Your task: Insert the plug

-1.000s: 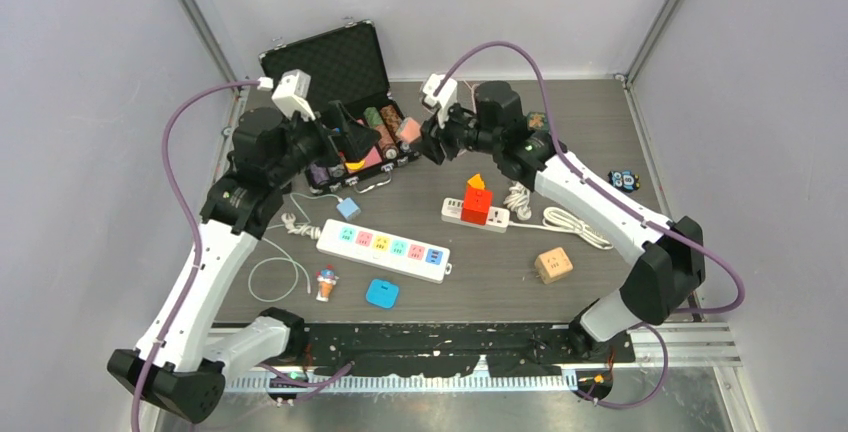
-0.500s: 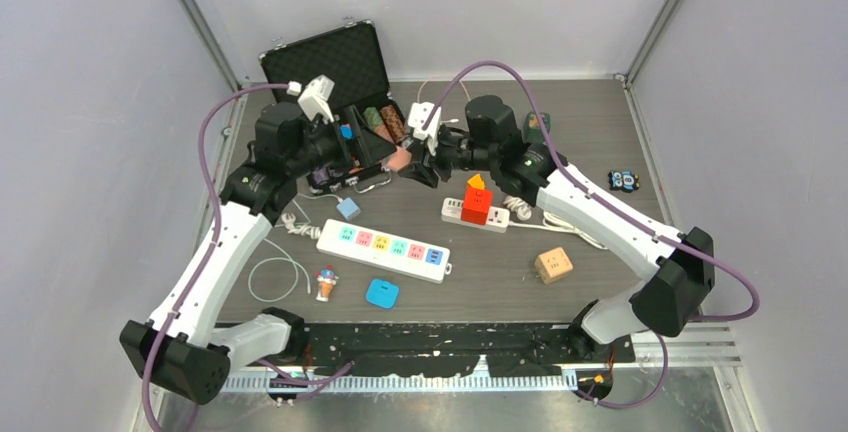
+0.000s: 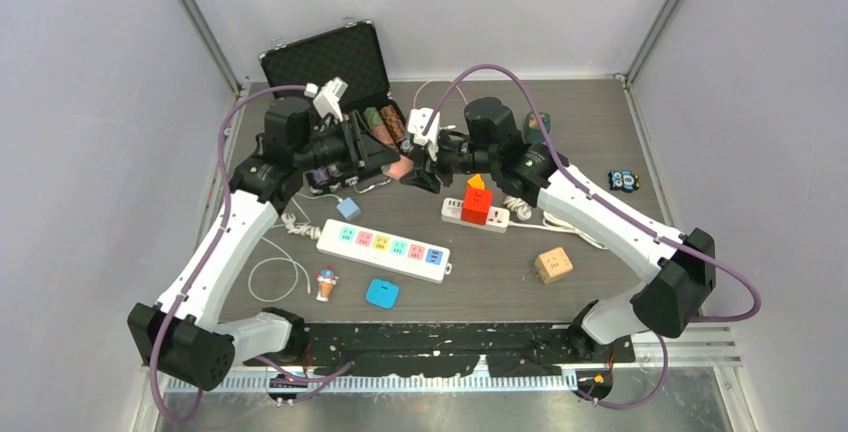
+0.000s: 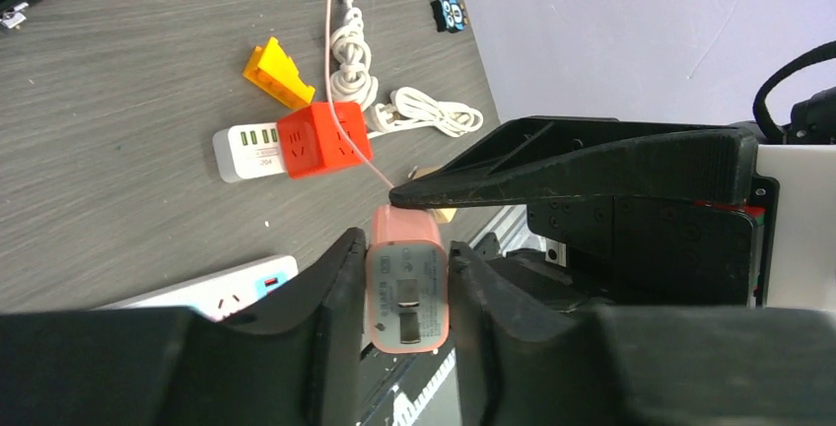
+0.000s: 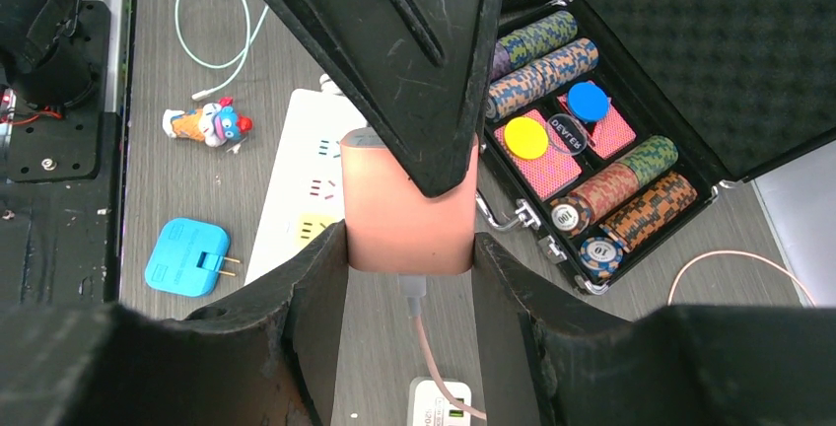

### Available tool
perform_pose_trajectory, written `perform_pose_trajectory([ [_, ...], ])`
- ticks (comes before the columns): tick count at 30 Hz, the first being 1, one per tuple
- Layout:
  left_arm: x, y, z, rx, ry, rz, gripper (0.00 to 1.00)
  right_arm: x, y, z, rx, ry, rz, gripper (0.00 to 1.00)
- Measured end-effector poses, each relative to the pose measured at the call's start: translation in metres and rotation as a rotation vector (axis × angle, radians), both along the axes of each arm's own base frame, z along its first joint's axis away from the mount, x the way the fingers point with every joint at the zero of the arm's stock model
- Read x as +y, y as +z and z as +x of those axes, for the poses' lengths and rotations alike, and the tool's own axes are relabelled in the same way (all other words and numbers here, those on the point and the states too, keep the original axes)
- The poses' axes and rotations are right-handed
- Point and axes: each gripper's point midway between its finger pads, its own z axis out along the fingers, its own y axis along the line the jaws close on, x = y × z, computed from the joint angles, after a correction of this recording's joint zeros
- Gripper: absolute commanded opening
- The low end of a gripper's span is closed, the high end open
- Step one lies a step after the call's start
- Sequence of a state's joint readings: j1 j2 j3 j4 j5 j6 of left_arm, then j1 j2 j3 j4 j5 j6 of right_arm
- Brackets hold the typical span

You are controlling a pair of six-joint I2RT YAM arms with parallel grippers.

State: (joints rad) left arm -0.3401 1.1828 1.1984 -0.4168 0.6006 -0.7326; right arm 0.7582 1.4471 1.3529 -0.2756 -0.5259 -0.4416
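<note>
Hovering above the worktop [image 3: 600, 122] in front of the open chip case [image 3: 330, 67], the pink plug [image 4: 406, 293] is being held by both arms at once. The left fingers [image 4: 330, 298] are pressing on its two sides, and the right fingers [image 5: 311, 288] are clamping its body at the cable end. Reading this as a handover: one pair should be letting go only while the other is squeezing squarely, leaving the pink cable [image 5: 434, 367] hanging slack, with the white power strip [image 3: 384, 249] lying nearer on the worktop as the likely socket.
</note>
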Motion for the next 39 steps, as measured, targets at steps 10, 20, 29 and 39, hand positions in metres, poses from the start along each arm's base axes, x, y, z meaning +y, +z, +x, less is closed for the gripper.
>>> perform_pose_trajectory([
  [10,-0.004,-0.001,0.002,0.032,-0.027,-0.032,0.0,-0.001,0.0,0.001,0.024,-0.02,0.005,0.77],
  [20,-0.009,0.013,0.008,-0.001,-0.037,-0.089,0.0,0.002,0.018,0.004,0.114,-0.084,0.095,0.95],
  [29,0.001,0.029,0.035,-0.047,0.095,-0.13,0.0,-0.043,0.096,0.027,0.313,-0.326,0.46,0.99],
  [39,0.011,0.096,0.064,-0.192,0.23,-0.222,0.0,-0.036,0.096,0.029,0.837,-0.325,0.705,1.0],
])
